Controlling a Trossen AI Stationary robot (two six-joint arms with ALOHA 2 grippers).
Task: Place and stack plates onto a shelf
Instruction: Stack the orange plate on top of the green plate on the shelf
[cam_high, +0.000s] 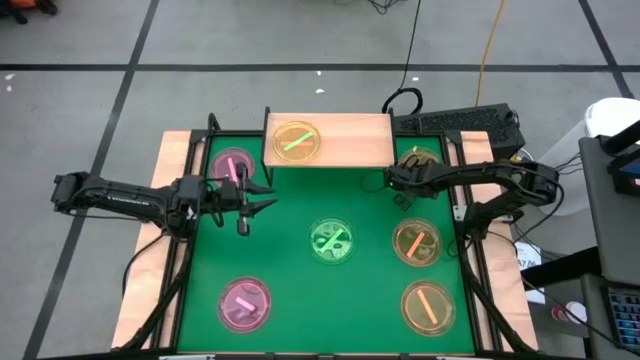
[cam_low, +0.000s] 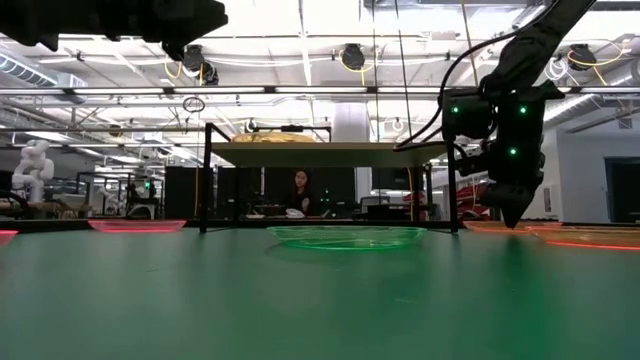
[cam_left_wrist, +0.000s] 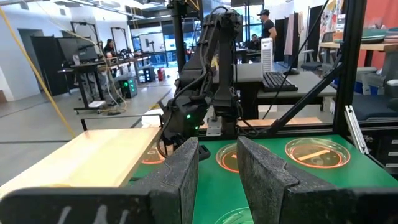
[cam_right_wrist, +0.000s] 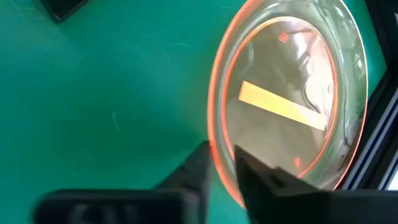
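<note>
The shelf stands at the table's far edge and carries a stack of amber plates, one with a green bar on one with an orange bar. Other plates lie flat on the green table: pink, pink, green, orange and orange. Another amber plate lies right of the shelf, partly under my right arm. My right gripper points down at its rim, closing on it. My left gripper is open above the table, beside the far pink plate, and holds nothing. My right gripper is closing on the amber plate by its orange rim, with one finger inside the plate and one outside. The fingers come from above, pointing down. In the low view the fingertips are almost at table height, so the plate seems to lie on the table.
The shelf's thin black legs stand on the table's far part, with open room beneath the board. A keyboard lies beyond the table's far right corner. Black frame rails run along the table's sides. A person sits far off in the room.
</note>
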